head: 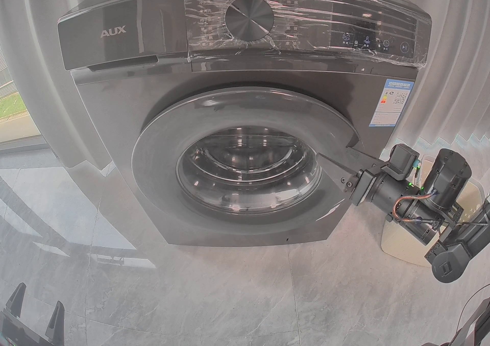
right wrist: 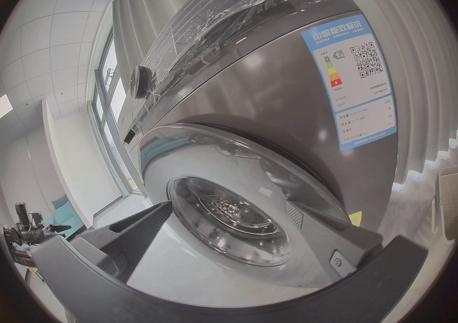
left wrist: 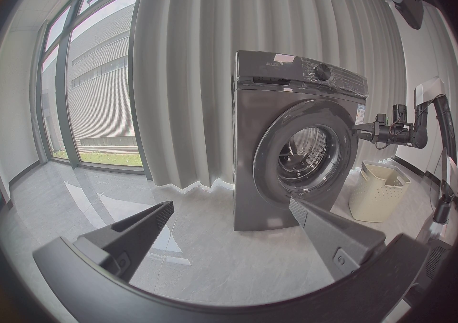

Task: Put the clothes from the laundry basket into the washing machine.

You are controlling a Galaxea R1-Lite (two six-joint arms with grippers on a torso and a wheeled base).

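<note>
A dark grey washing machine (head: pixel 245 81) stands before me, its round glass door (head: pixel 248 168) lying flat against the front. My right gripper (head: pixel 334 153) is at the door's right edge, open, with one finger (right wrist: pixel 334 238) against the rim by the handle recess and nothing held. The left wrist view shows the same gripper (left wrist: pixel 358 128) at the door's side. My left gripper (head: pixel 40 295) is low at the near left, open and empty, well away from the machine (left wrist: pixel 296 147). A cream laundry basket (left wrist: pixel 379 190) stands right of the machine; I cannot make out its contents.
Grey curtains (left wrist: pixel 191 76) hang behind the machine and large windows (left wrist: pixel 95 76) lie to its left. The tiled floor (head: pixel 204 291) in front of the machine is open. My right arm partly covers the basket (head: pixel 403 245).
</note>
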